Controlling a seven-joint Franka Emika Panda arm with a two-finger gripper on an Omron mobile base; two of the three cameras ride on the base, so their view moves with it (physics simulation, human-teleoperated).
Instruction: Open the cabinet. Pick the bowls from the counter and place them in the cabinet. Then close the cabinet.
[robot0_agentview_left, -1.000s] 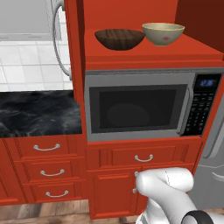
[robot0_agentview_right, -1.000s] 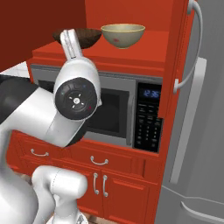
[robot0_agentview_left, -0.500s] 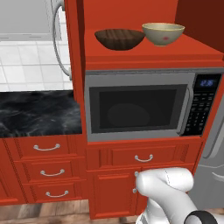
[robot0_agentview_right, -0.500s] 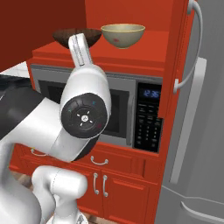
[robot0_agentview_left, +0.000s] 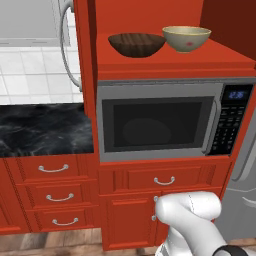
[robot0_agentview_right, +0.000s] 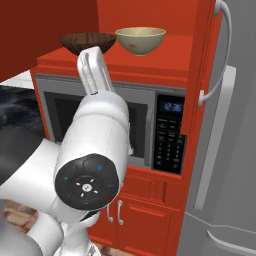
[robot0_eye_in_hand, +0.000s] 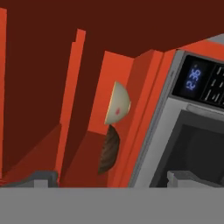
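The red cabinet (robot0_agentview_left: 150, 62) above the microwave stands open, its left door (robot0_agentview_left: 82, 60) and right door (robot0_agentview_right: 202, 65) swung out. Both bowls sit side by side on its shelf: the dark brown wooden bowl (robot0_agentview_left: 136, 44) (robot0_agentview_right: 86, 41) on the left and the pale beige bowl (robot0_agentview_left: 186, 38) (robot0_agentview_right: 140, 39) to its right. In the rolled hand view the beige bowl (robot0_eye_in_hand: 119, 105) and the brown bowl (robot0_eye_in_hand: 109, 151) appear edge-on, some way ahead of my gripper (robot0_eye_in_hand: 113, 179). It is open, with nothing between its fingertips (robot0_eye_in_hand: 43, 177). The black counter (robot0_agentview_left: 42, 130) lies to the left.
A steel microwave (robot0_agentview_left: 160, 122) fills the space under the shelf. Curved silver handles (robot0_agentview_left: 66, 47) (robot0_agentview_right: 220, 55) stick out from the open doors. A grey fridge (robot0_agentview_right: 225, 165) stands at the right. My white arm (robot0_agentview_right: 95, 150) rises close before the microwave. Red drawers (robot0_agentview_left: 55, 197) sit below the counter.
In the right base view my arm's big joint has dropped lower and come nearer the camera. The bowls and the doors have stayed where they were.
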